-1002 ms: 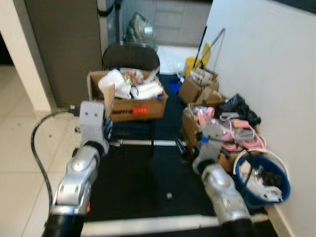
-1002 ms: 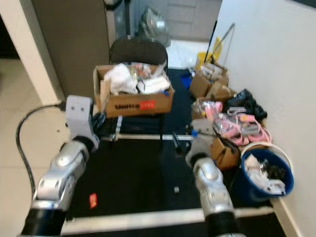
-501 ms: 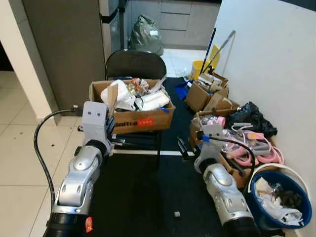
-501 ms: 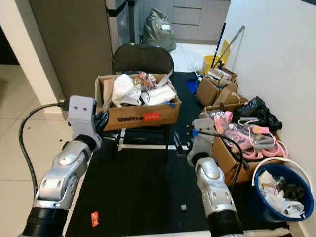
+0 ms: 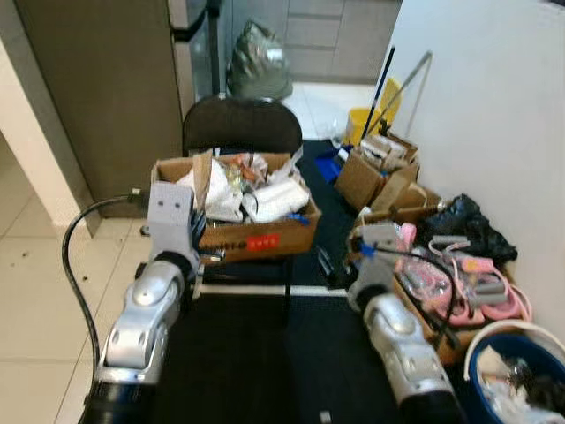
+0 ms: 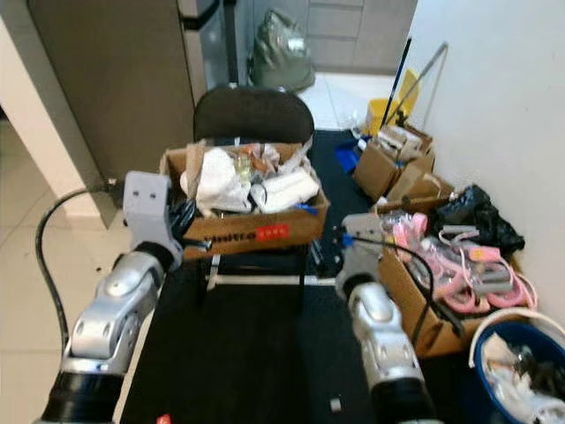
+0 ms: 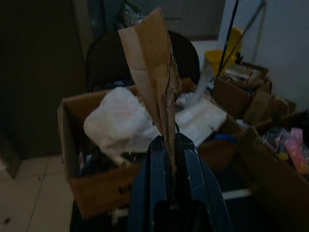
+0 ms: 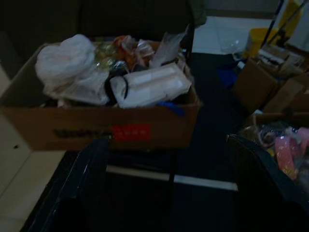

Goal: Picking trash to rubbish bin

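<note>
Cardboard scrap [image 7: 153,72] is standing pinched in the left gripper [image 7: 169,145]; the right gripper [image 8: 164,183] is gaping empty. The thin scrap could be slipping out before the box [image 5: 265,237].

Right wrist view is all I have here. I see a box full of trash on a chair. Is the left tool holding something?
Observer: Yes. The left tool is shut on a cardboard strip that sticks up.
Operator: Where is the bin?
Observer: A blue bin stands on the floor by the wall, to the robot's right, already holding trash.
Operator: What is behind the chair?
Observer: A grey bag sits on the floor beyond the chair.
</note>
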Available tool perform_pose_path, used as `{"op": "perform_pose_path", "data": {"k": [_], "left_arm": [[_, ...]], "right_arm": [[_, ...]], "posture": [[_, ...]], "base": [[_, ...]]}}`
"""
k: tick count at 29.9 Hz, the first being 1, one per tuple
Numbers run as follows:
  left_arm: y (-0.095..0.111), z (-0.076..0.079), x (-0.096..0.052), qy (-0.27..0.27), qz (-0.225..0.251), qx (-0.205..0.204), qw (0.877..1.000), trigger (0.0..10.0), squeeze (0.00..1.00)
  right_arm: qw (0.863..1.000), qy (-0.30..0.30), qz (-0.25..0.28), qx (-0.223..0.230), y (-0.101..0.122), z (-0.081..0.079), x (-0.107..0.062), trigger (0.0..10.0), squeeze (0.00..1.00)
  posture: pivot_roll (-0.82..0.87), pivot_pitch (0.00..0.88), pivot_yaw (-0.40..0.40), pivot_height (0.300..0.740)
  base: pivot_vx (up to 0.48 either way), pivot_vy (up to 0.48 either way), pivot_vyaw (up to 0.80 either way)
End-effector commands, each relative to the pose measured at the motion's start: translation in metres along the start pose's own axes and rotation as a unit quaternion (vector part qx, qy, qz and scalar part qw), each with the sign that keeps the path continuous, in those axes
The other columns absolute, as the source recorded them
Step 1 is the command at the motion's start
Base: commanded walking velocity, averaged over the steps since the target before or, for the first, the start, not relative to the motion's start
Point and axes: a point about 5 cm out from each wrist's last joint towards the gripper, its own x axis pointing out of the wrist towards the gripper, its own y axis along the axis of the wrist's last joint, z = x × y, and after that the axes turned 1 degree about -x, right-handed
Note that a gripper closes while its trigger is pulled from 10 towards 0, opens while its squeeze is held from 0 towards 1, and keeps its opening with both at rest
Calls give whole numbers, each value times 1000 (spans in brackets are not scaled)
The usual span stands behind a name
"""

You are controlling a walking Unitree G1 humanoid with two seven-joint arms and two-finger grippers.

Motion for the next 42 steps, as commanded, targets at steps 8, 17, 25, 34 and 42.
{"op": "perform_pose_path", "data": {"k": [8,17,25,34,42], "left_arm": [[-5,-6,-3,12,-12,-1,1000,10000,0],[-5,-7,-3,14,-13,-1,1000,10000,0],[-6,-8,-4,16,-15,2,1000,10000,0],[-7,-10,-4,18,-17,9,1000,10000,0],[-19,-18,-5,-25,-87,113,990,10000,0]], "right_arm": [[1000,2,-6,7,-2,-4,1,10000,0],[1000,7,-6,6,-2,-6,6,10000,0],[1000,8,-1,8,2,-8,10,10000,0],[1000,13,3,12,3,-11,12,10000,0],[1000,19,7,18,5,-11,13,10000,0]], "posture": [[-18,75,-51,740],[-13,71,-56,740],[-6,68,-60,740],[12,59,-74,740],[28,60,-75,740]], "base": [[449,0,0],[447,0,0],[445,0,0],[436,0,0],[165,0,0]]}}
